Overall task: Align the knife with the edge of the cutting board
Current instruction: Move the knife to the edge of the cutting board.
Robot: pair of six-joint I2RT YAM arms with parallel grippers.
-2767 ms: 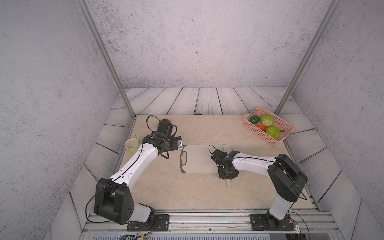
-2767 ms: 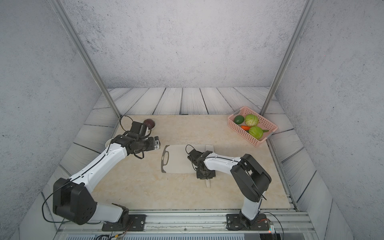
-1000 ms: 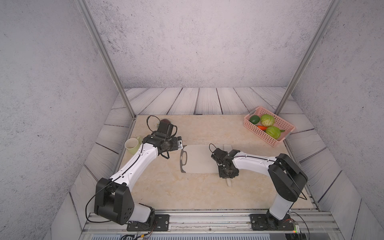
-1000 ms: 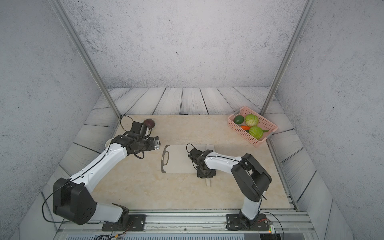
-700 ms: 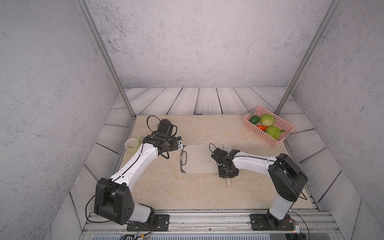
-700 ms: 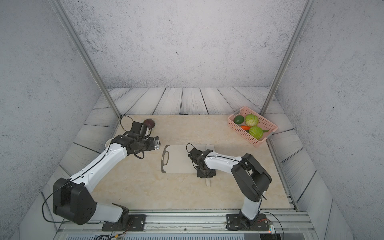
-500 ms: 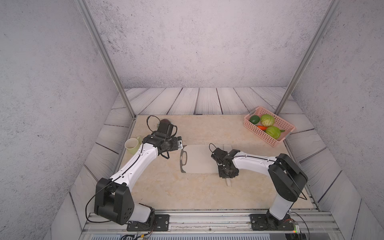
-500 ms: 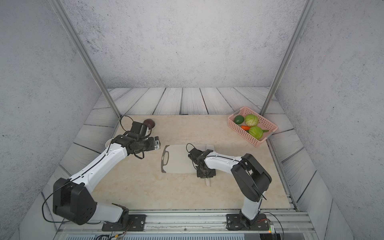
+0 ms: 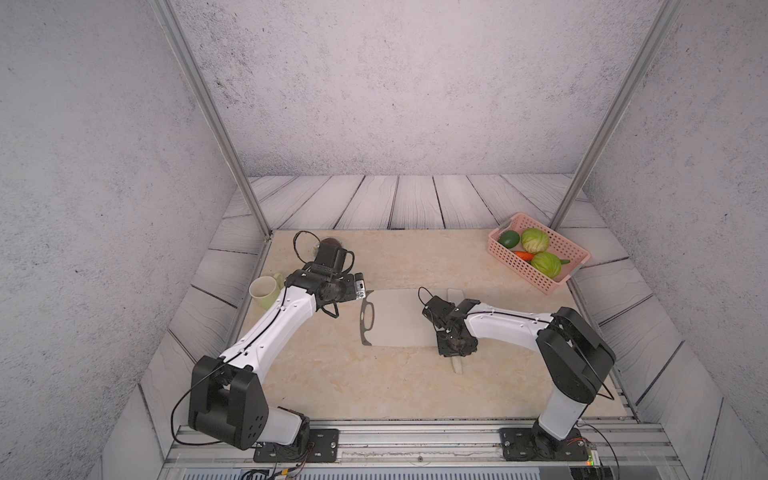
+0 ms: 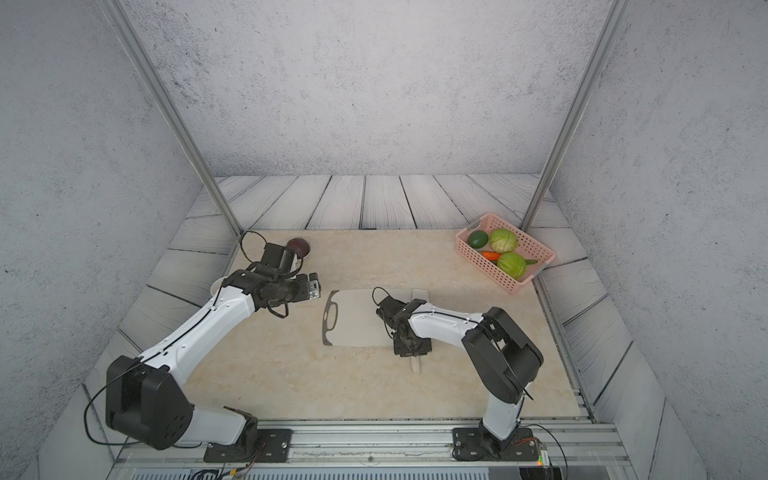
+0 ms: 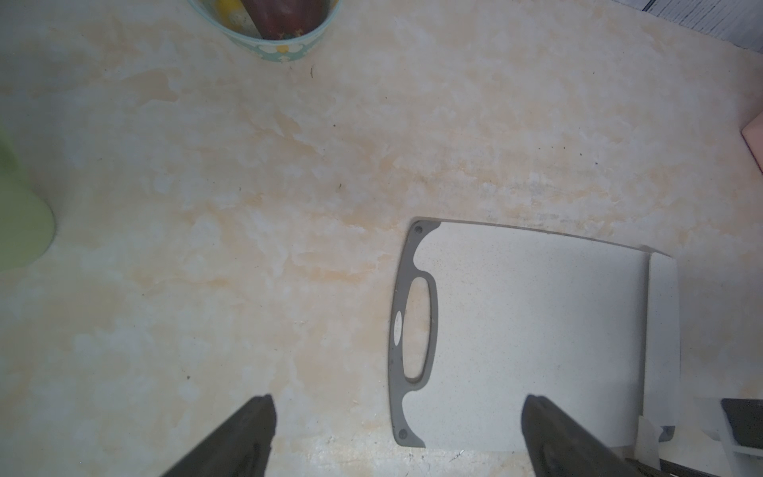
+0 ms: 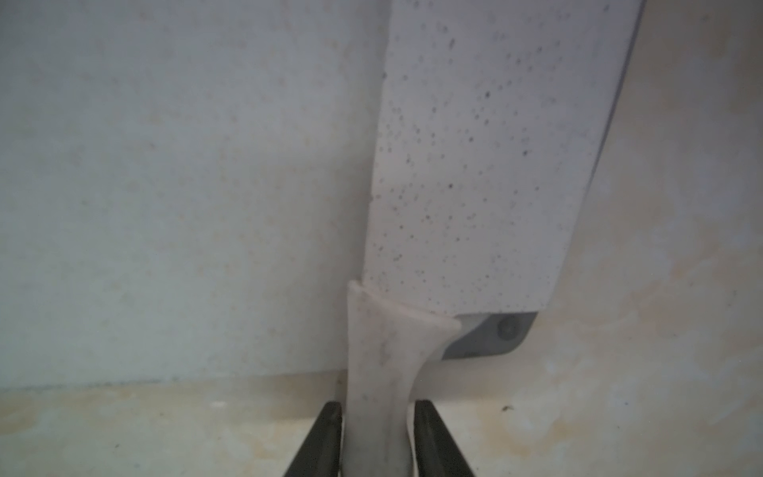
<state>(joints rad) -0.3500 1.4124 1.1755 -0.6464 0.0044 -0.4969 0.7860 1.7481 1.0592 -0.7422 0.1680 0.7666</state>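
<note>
The pale cutting board (image 9: pixel 395 320) lies flat at mid-table, its slot handle toward the left arm. The knife (image 12: pixel 487 165) lies along the board's end away from the slot, its speckled blade covering the dark end trim there. Its cream handle (image 12: pixel 380 371) sticks out past the board's near edge onto the table, as in both top views (image 10: pixel 415 365). My right gripper (image 12: pixel 377 417) straddles that handle, one finger against it and a thin gap at the other. My left gripper (image 11: pixel 398 409) hovers wide open and empty over the board's slot end.
A pink basket (image 9: pixel 538 257) of vegetables stands at the back right corner. A green cup (image 9: pixel 264 291) sits at the table's left edge beside the left arm. A flowered bowl (image 11: pixel 280 29) holding something dark red stands at the back left.
</note>
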